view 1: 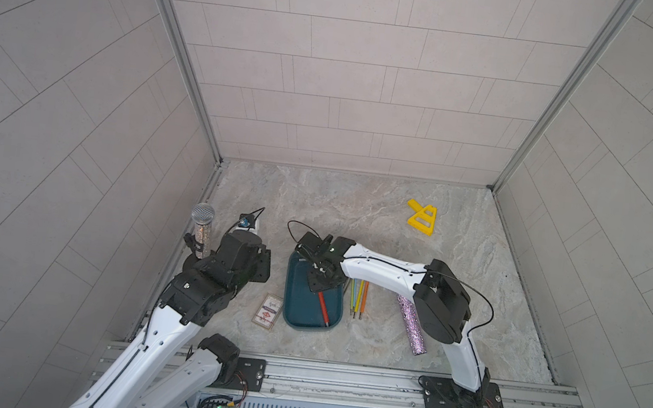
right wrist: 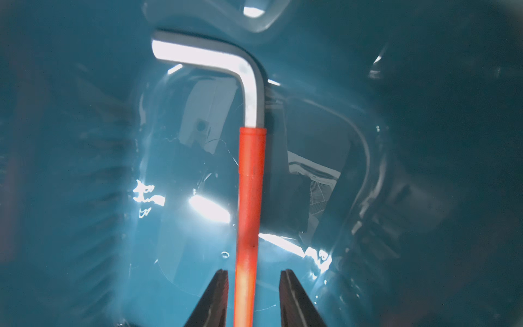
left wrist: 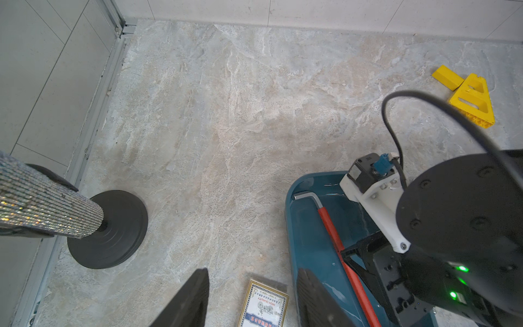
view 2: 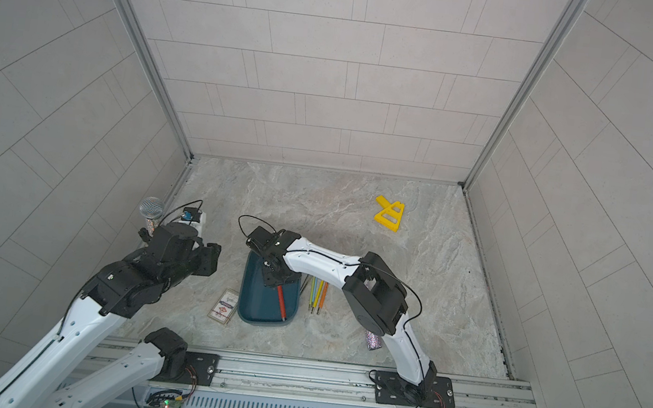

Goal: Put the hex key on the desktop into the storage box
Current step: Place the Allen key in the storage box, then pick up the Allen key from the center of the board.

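A red-sleeved hex key (view 1: 323, 307) (view 2: 281, 302) lies along the floor of the dark teal storage box (view 1: 298, 308) (view 2: 255, 303), its bare steel bend at the box's far end (left wrist: 307, 195). My right gripper (view 1: 322, 282) (right wrist: 253, 271) is down inside the box, open, with its fingers on either side of the red shaft (right wrist: 250, 184) and a gap at each side. Several more hex keys (view 1: 358, 296) with yellow, green and orange sleeves lie on the desktop just right of the box. My left gripper (view 1: 263, 265) (left wrist: 253, 270) hovers left of the box, open and empty.
A playing-card box (view 1: 267, 310) lies against the storage box's left side. A glitter tube (view 1: 411, 323) lies under my right arm. A yellow plastic piece (view 1: 423, 217) sits at the back right. A glittery microphone (view 1: 201, 228) stands on a black base (left wrist: 109, 229) by the left wall.
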You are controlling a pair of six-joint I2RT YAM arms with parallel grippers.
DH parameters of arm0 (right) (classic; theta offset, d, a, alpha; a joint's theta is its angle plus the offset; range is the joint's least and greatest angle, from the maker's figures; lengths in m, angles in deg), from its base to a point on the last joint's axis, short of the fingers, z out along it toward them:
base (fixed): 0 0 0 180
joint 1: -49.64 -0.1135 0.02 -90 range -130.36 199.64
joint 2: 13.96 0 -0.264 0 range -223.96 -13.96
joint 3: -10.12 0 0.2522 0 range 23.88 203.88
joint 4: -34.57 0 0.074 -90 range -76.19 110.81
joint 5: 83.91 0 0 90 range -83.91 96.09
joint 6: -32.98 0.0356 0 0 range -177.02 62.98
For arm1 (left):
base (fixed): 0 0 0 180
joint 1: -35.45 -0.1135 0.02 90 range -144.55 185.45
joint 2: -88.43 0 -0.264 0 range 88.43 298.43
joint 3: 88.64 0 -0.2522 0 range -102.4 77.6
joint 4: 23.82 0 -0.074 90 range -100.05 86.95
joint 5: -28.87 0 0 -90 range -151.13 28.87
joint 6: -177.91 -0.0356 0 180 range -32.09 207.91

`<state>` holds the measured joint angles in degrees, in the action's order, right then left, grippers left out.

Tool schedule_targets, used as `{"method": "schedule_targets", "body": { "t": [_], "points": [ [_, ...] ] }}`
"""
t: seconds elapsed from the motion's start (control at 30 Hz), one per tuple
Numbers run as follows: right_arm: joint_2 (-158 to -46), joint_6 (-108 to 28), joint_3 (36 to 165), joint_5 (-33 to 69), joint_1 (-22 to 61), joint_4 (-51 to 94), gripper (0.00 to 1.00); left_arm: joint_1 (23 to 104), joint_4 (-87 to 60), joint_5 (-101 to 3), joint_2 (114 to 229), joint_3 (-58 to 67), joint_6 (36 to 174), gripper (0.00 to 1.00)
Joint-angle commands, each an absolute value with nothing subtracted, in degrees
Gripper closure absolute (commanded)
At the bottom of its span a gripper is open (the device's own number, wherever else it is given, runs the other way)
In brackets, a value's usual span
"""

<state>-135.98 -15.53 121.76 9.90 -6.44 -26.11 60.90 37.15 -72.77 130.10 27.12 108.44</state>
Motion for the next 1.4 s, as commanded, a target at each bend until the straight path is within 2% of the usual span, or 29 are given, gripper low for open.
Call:
{"method": "schedule_targets", "body": {
  "t": [0.0,0.2,0.4,0.57,0.73,0.93,1.37],
  "points": [
    [-134.80,-15.69,122.39,8.60,-6.26,-27.66,0.64,60.50,37.05,-73.21,129.38,27.51,108.12,0.43],
    [-129.75,-15.80,122.29,5.50,-6.26,-28.21,0.64,60.50,36.88,-72.90,129.43,27.59,107.95,0.43],
    [-120.57,-13.92,118.63,-2.94,-5.86,-28.50,0.64,60.50,36.70,-72.53,129.45,27.55,107.89,0.43],
    [-111.60,-8.96,108.69,-10.78,-3.71,-25.83,0.65,60.50,36.33,-71.53,129.46,27.76,107.62,0.43],
    [-107.41,-5.92,100.10,-11.12,0.66,-24.07,0.65,60.50,36.09,-70.73,129.51,27.86,107.43,0.43],
    [-109.46,-4.80,95.28,-5.06,5.37,-21.91,0.65,60.50,35.70,-70.11,129.33,27.90,107.41,0.43],
    [-119.90,-5.06,96.31,-0.38,5.83,-20.30,0.68,60.50,35.64,-70.11,129.11,28.01,107.25,0.43]
  ]
}}
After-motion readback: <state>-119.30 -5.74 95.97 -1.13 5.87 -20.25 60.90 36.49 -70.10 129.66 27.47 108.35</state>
